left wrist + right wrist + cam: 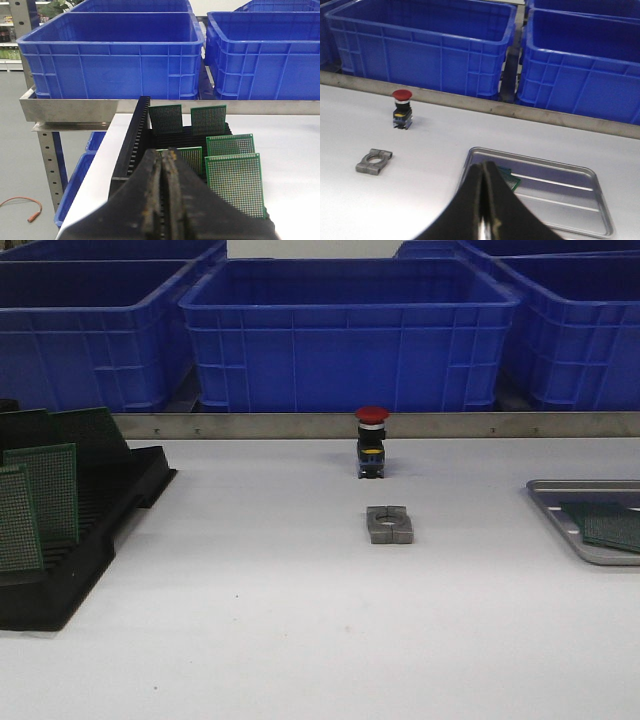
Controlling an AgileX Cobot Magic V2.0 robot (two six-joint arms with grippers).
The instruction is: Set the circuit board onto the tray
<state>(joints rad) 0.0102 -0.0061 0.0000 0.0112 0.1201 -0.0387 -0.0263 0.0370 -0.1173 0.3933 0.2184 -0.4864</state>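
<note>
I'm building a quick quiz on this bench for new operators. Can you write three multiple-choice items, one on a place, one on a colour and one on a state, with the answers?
1. Where does the tray lie, seen from the front?
A. far left
B. centre
C. far right

2. What colour is the cap of the push button?
A. red
B. green
C. white

3. How do the boards in the black rack stand?
A. flat in a stack
B. upright in slots
C. scattered on the table

Answers:
1. C, its rim shows at the table's right edge.
2. A, the cap is red above a black body.
3. B, the green circuit boards stand on edge in the left wrist view.
</note>
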